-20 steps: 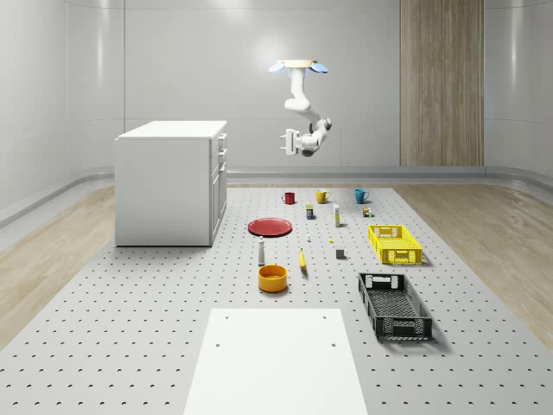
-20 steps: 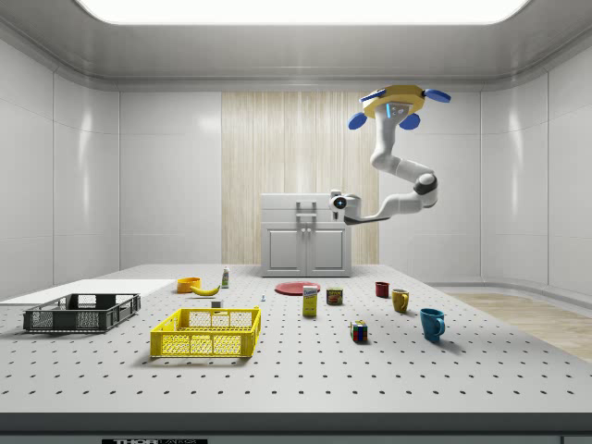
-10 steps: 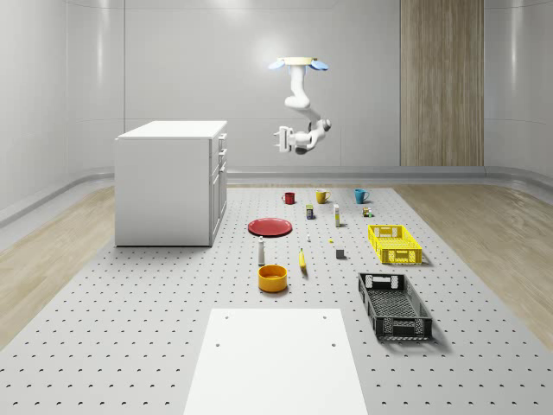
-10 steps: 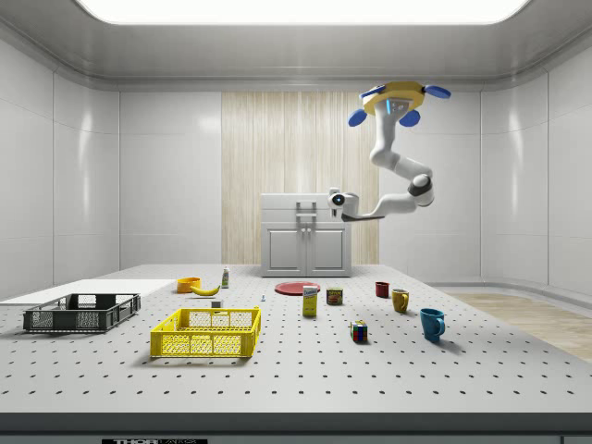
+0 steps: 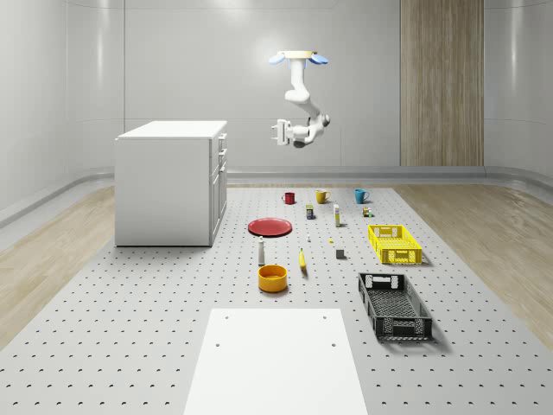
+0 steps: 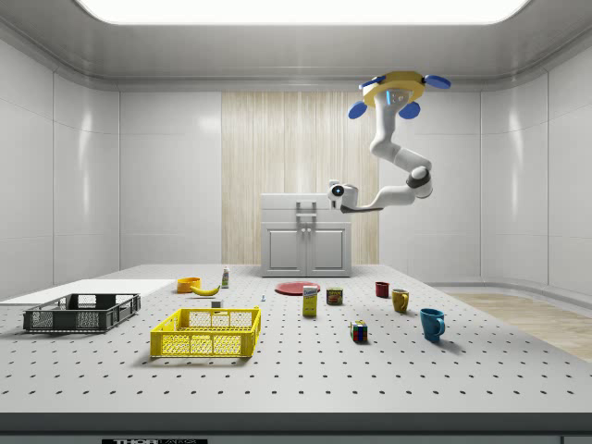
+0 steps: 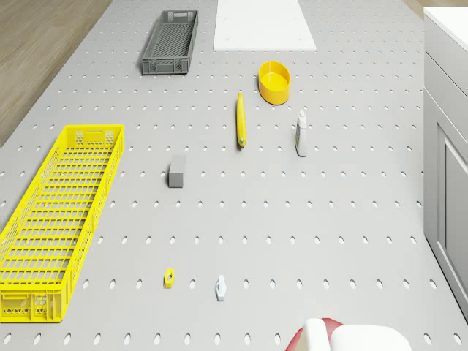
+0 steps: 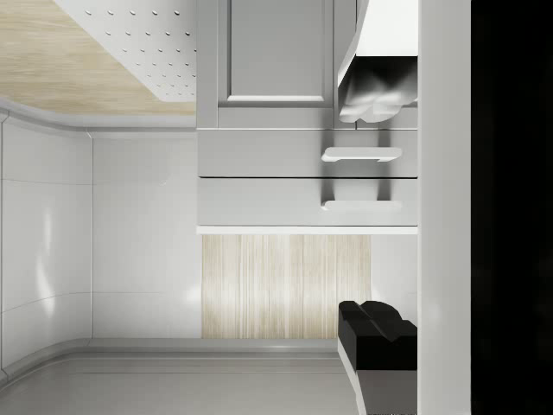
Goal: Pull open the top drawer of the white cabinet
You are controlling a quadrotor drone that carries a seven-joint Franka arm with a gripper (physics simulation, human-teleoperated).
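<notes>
Hovering above the table [image 5: 130,346], arm bent, gripper [image 5: 279,130] levelled at white cabinet [image 5: 168,186], well apart; fingers apart.

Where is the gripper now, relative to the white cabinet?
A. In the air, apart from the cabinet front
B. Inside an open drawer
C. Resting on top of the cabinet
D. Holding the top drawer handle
A: in the whole-scene view the gripper hangs in open air, clear of the white cabinet.

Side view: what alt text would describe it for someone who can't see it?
A drone hovers in the air in front of a white cabinet, its arm holding the gripper near the cabinet's top. Crates, cups, a banana and a red plate sit on the pegboard floor.
</notes>
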